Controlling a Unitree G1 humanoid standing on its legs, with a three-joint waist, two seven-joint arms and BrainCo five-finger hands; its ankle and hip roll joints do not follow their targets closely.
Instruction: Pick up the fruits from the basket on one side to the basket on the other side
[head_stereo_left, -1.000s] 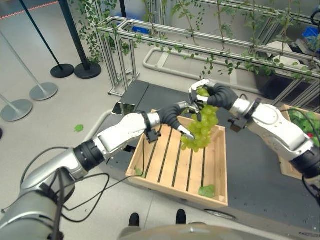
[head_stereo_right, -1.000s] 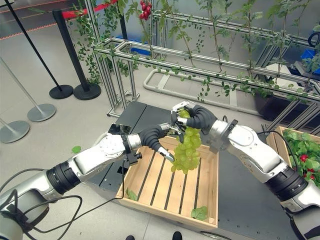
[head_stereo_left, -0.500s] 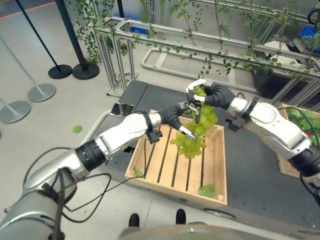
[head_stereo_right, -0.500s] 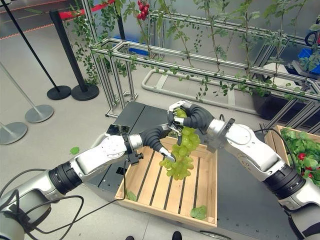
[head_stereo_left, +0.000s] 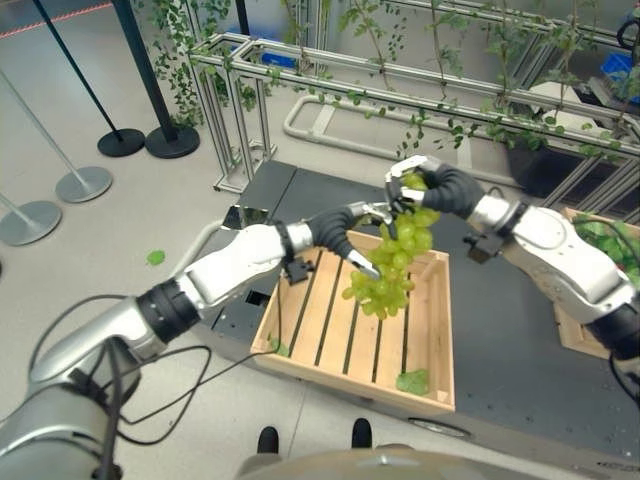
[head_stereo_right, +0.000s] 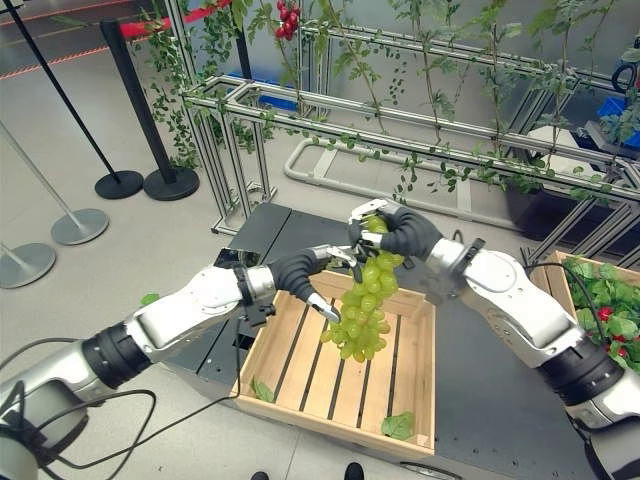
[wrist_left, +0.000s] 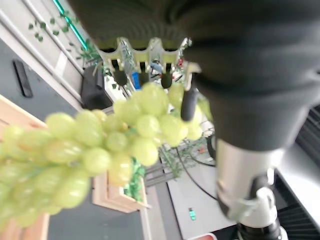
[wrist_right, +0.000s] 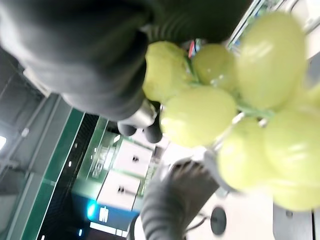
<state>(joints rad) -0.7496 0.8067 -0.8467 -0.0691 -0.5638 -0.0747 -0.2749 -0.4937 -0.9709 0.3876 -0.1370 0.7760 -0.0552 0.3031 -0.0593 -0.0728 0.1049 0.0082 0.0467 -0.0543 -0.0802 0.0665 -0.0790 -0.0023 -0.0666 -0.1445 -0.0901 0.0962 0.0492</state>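
The right hand (head_stereo_right: 398, 231) is covering the top of the grape bunch (head_stereo_right: 358, 305); the bunch is hiding some far slats of the wooden crate (head_stereo_right: 300, 400).

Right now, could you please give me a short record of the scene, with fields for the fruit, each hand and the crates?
fruit: a bunch of green grapes, hanging in the air above the wooden crate
right hand: curled round the top of the bunch, carrying it
left hand: fingers against the side of the bunch; grip unclear
wooden crate: slatted, with two loose green leaves inside, no fruit lying in it
second crate: at the robot's right, holding leafy greens and red fruit
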